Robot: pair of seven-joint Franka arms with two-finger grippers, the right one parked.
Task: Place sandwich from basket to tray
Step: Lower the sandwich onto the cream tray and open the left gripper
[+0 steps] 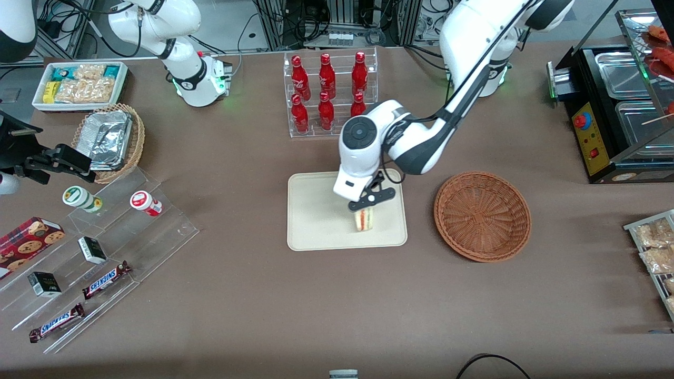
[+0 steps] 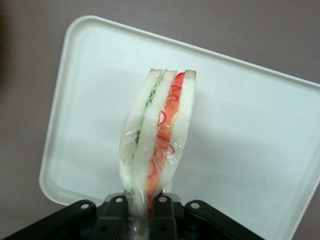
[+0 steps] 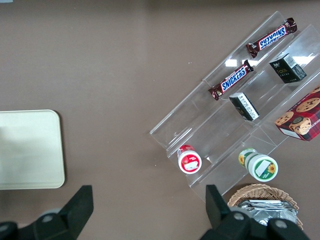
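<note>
Left arm's black two-finger hand (image 1: 363, 209) at centre of the front frame, over the flat cream rectangular tray (image 1: 316, 221), fingers (image 2: 161, 212) closed narrow on one end of the plastic-wrapped triangular white-bread sandwich (image 1: 364, 219). Sandwich held on edge, red-orange and green filling layers showing, over the tray's part nearer the round reddish-brown wicker basket (image 1: 482, 216). Contact between sandwich and tray: cannot tell. In the wrist view, sandwich (image 2: 157, 140) reaching out from the hand (image 2: 142, 216) with the bare tray (image 2: 240, 125) as backdrop.

Basket lying on the brown counter (image 1: 253, 295) just beside the tray, at centre right of the front frame, nothing visible inside.

Clear acrylic rack of red bottles (image 1: 329, 92) at upper centre, farther from the front camera than the tray. Lighter tan wicker basket with foil trays (image 1: 110, 139) at upper left. Clear stepped display with Snickers bars (image 1: 84, 273) at lower left. Tray corner (image 3: 30, 150) at the left edge of the right wrist frame.
</note>
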